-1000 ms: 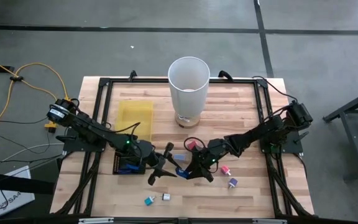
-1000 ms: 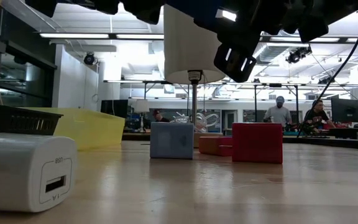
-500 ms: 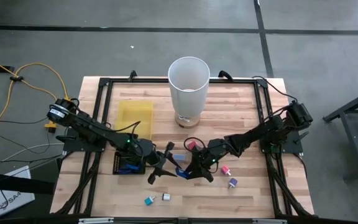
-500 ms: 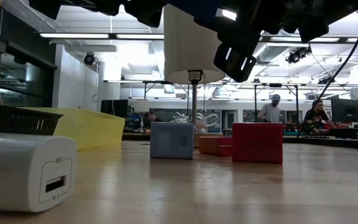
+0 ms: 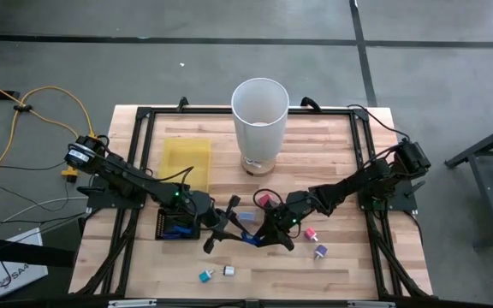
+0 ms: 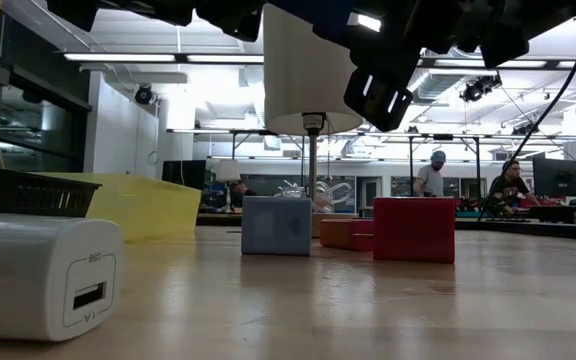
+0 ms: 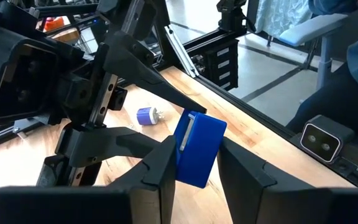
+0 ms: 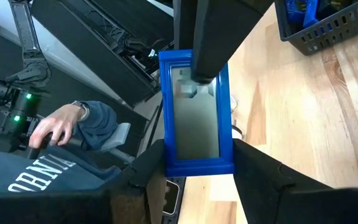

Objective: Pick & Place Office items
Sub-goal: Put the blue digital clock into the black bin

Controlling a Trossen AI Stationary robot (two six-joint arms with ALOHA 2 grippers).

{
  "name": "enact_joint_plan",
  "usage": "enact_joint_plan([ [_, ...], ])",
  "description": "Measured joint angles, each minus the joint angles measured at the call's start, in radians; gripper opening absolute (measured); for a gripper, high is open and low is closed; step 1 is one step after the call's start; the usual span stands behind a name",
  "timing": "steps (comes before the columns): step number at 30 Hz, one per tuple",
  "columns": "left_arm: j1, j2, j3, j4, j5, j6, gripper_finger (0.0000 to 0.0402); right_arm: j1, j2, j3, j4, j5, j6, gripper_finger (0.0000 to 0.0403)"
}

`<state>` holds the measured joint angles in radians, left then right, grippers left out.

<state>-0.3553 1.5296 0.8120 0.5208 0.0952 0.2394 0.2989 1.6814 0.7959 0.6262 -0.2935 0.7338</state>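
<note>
Wooden worktop (image 5: 341,154) with black frame rails, standing on a grey concrete floor; yellow cable (image 5: 32,107) loops on the floor at upper left of the high view. Low view looks across into a lit workshop with people seated at benches in the background; in the right wrist view a person's hand (image 8: 55,127) and sleeve show beyond the worktop edge. Containers: tall white bin (image 5: 260,120) at upper centre, nothing visible inside; flat yellow tray (image 5: 185,157) to its left, contents not discernible; black mesh basket (image 5: 174,226) below the tray holds blue items. Both arms meet at centre frame. Left tool (image 7: 190,167) and right tool (image 8: 194,160) each have fingers closed against the same blue block (image 5: 248,231), held between them above the worktop. Loose pieces: red block (image 5: 264,199) above the tools; pink piece (image 5: 311,233) and purple piece (image 5: 320,251) at lower right; teal piece (image 5: 204,275) and white piece (image 5: 228,271) at lower centre.
</note>
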Motion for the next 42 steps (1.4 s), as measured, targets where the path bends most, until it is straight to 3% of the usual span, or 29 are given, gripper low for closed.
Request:
enact_joint_plan([
  [11,-0.001,0.0,0.0,0.0,0.0,0.041,0.0097,0.0,0.0,0.0,0.0,0.003,-0.001,0.0146],
  [25,-0.002,0.0,0.0,-0.001,0.002,0.061,0.0063,0.0,0.0,0.0,0.0,-0.003,0.003,0.0146],
  [36,-0.002,0.0,0.0,-0.001,0.001,0.051,0.0062,0.0,0.0,0.0,0.0,-0.001,0.002,0.0146],
  [42,-0.003,0.0,0.0,0.0,-0.037,0.008,0.0088,0.0,0.0,0.0,-0.001,0.008,-0.004,0.0146],
])
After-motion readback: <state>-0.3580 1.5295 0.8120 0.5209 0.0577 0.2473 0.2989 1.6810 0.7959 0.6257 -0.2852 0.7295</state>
